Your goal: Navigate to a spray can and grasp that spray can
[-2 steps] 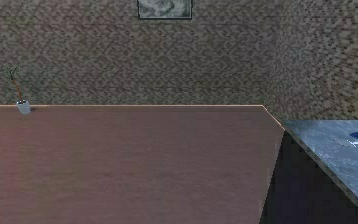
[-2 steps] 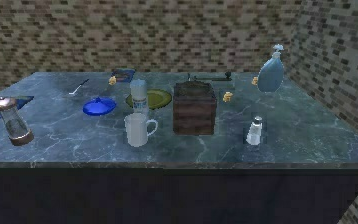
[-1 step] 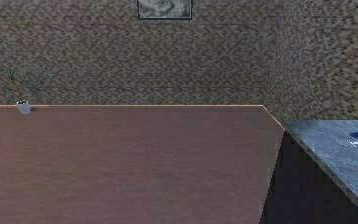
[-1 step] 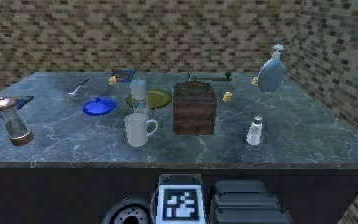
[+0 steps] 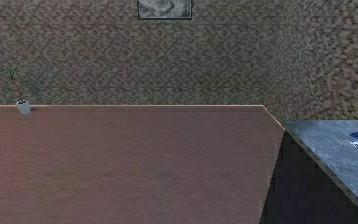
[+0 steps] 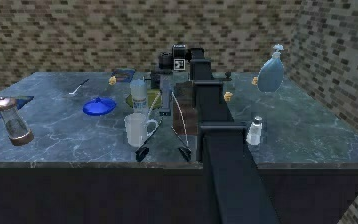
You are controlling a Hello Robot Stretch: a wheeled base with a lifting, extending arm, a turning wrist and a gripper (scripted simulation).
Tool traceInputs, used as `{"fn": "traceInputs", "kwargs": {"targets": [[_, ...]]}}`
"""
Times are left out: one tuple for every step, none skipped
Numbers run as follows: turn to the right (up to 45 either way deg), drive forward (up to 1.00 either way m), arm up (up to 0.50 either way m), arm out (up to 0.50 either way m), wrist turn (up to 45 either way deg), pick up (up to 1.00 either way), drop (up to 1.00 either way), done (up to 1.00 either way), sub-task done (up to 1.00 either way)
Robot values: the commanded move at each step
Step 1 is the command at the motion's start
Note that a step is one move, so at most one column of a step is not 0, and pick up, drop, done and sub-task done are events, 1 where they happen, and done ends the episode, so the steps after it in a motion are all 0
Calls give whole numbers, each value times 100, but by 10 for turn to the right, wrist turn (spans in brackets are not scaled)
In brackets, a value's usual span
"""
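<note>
Fingers: two thin dark fingers [image 6: 143, 152] ran down past the white ceramic mug with a handle [image 6: 139, 128]. One tip sat at the mug's base and the other just right of it. Contact with the mug could not be told.
Gripper: the gripper [image 6: 166, 152] had its dark body above and right of the mug. Things stood on the counter behind it, so I could not tell whether it held anything.
Arm: dark square bar [image 6: 232, 165], right of the mug.
Marker: one small white square with black marks [image 6: 179, 62], behind the mug.
Spray can: the only likely match was a pale can with a label. It stood upright, directly behind the mug.
Counter: grey-blue marbled stone countertop [image 6: 67, 140], under the mug.
Brown block: dark brown boxy thing [image 6: 184, 118], just right of the mug; kind unclear.
Shaker: small white shaker with grey cap [image 6: 255, 130], right of the mug, past the arm.
Dish: bright blue round dish [image 6: 99, 105], left of and behind the mug.
Pale can: the likely spray can, directly behind the mug.
</note>
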Motion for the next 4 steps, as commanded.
{"fn": "traceInputs", "kwargs": {"targets": [[0,0,0,0,450,0,0,0,0],[0,0,0,0,450,0,0,0,0],[0,0,0,0,450,0,0,0,0],[0,0,0,0,60,0,0,0,0]]}}
